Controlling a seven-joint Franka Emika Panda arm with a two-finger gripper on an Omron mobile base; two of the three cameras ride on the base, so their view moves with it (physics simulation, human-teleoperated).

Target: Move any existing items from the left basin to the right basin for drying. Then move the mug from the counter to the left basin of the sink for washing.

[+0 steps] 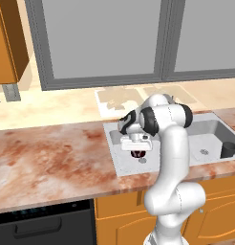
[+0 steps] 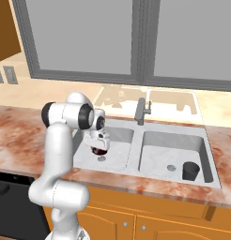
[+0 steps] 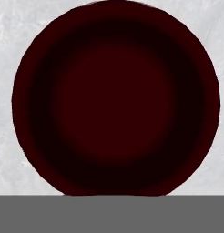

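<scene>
Left base view shows you the end effector [image 1: 137, 152] clenched on the mug [image 1: 137, 154], low inside the left basin [image 1: 120, 162] of the sink [image 1: 111, 129], close to its drain [image 1: 142, 161]. Whether the mug touches the floor, you cannot tell. Further right, a dark cup [image 1: 229, 150] stands in the right basin [image 1: 208, 139]. The marbled surface [image 1: 48, 158] stretches away left.

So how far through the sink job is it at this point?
Nearly done. The dark cup already stands in the right basin, so the clearing step looks finished. In hand: the gripper is shut on the mug, holding it low over the left basin beside the drain; whether it touches the floor I cannot tell. Left: set it down and release.
</scene>
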